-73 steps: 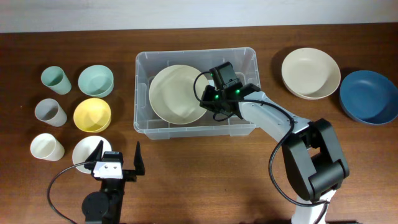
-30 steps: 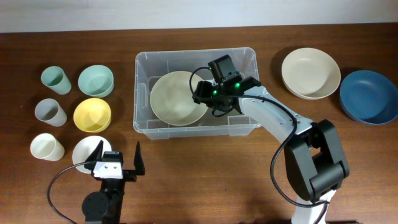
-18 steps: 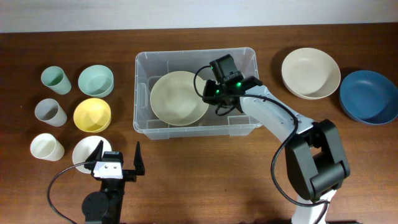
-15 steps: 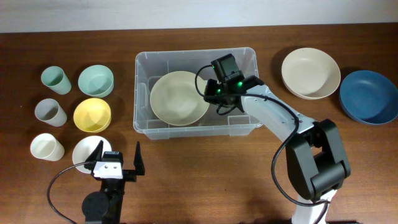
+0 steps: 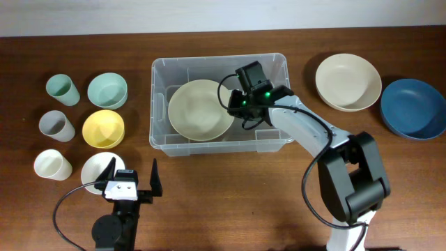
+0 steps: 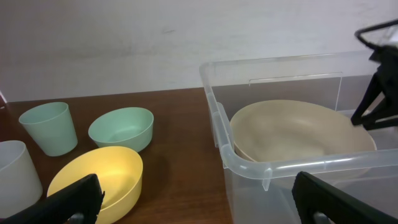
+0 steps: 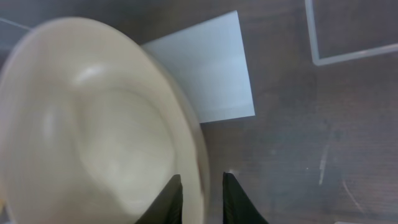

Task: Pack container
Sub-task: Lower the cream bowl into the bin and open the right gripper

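The clear plastic container [image 5: 162, 70] stands at the table's middle. A large beige bowl [image 5: 198, 108] lies in its left half, also seen in the left wrist view [image 6: 298, 130]. My right gripper [image 5: 237, 108] is inside the container at the bowl's right rim. In the right wrist view its jaws [image 7: 202, 199] stand astride the rim of the bowl [image 7: 93, 137], slightly open with small gaps on both sides, above the white label [image 7: 205, 68]. My left gripper [image 5: 131, 183] is open and empty at the front left, facing the container [image 6: 249, 163].
A cream bowl [image 5: 348, 81] and a blue bowl [image 5: 413, 108] sit right of the container. On the left are a green cup [image 5: 62, 89], green bowl [image 5: 107, 90], grey cup [image 5: 56, 125], yellow bowl [image 5: 103, 129], white cup [image 5: 52, 164] and white bowl [image 5: 94, 171].
The beige bowl has gone from tilted to lying flat on the container's floor. My right gripper has shifted a little to the right at its rim. The left arm has not moved.
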`<control>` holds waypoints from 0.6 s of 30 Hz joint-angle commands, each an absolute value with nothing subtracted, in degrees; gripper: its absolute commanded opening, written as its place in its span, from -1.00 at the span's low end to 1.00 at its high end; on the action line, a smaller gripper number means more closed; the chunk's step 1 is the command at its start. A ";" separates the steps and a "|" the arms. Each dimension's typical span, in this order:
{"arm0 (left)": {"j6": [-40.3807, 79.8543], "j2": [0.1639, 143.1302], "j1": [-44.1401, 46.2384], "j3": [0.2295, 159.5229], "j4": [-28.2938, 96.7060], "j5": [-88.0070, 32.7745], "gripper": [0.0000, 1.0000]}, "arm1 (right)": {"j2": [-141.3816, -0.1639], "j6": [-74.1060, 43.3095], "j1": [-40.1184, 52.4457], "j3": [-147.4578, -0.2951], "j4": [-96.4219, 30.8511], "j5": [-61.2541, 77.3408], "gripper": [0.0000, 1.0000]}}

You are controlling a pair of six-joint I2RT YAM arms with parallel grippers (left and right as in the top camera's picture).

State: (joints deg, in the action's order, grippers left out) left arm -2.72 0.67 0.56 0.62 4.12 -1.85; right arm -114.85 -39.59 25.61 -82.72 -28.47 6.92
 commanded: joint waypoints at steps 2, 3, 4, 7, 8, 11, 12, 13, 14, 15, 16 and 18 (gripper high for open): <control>-2.39 0.30 0.21 0.49 4.58 -1.67 0.99 | -116.57 -39.42 25.91 -83.64 -28.32 7.20 -0.72; -2.39 0.30 0.21 0.49 4.58 -1.67 0.99 | -116.57 -39.42 25.93 -83.64 -28.32 7.40 -0.74; -2.39 0.30 0.21 0.49 4.58 -1.67 0.99 | -116.57 -39.42 25.91 -83.64 -28.23 7.94 -0.76; -2.39 0.30 0.21 0.49 4.58 -1.67 0.99 | -116.57 -39.42 25.93 -83.64 -27.88 8.62 -0.81; -2.39 0.30 0.21 0.49 4.58 -1.67 0.99 | -116.57 -39.42 25.91 -83.64 -27.73 8.64 -0.82; -2.39 0.30 0.21 0.49 4.58 -1.67 0.99 | -116.57 -39.42 25.91 -83.64 -27.49 8.67 -0.87; -2.39 0.30 0.21 0.49 4.58 -1.67 0.99 | -116.57 -39.42 25.93 -83.64 -27.40 8.88 -0.88; -2.39 0.30 0.21 0.49 4.58 -1.67 0.99 | -116.57 -39.42 25.93 -83.64 -27.24 9.32 -0.89; -2.39 0.30 0.21 0.49 4.58 -1.67 0.99 | -116.57 -39.42 25.91 -83.64 -27.05 9.89 -0.89; -2.39 0.30 0.21 0.49 4.58 -1.67 0.99 | -116.57 -39.42 25.91 -83.64 -26.76 10.52 -0.90; -2.39 0.30 0.21 0.49 4.58 -1.67 0.99 | -116.57 -39.42 25.91 -83.64 -26.50 11.03 -0.91; -2.39 0.30 0.21 0.49 4.58 -1.67 0.99 | -116.57 -39.44 25.91 -83.64 -26.02 11.66 -0.92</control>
State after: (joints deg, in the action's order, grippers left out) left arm -2.72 0.67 0.56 0.64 4.12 -1.85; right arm -116.36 -39.64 25.61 -82.72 -26.57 9.69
